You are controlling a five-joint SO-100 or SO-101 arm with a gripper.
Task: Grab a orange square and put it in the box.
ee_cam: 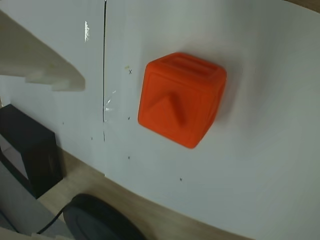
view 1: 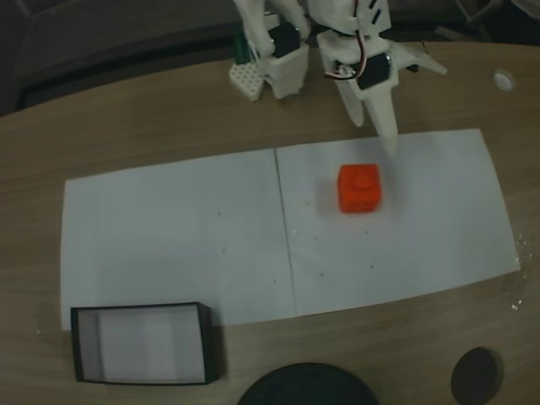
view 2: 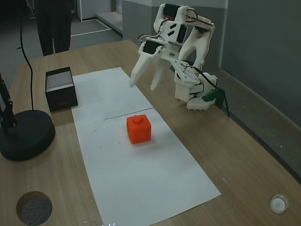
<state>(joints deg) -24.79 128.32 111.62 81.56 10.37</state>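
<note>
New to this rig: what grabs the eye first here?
The orange square, bright against the white paper at mid-table. Next the white gripper, open and hanging above the paper behind the block, touching nothing. Then the box at the paper's far corner in that fixed view.

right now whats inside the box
Nothing that shows: in a fixed view the box holds only its pale floor. The cube sits on the paper, away from it. The gripper hangs open above the paper.
</note>
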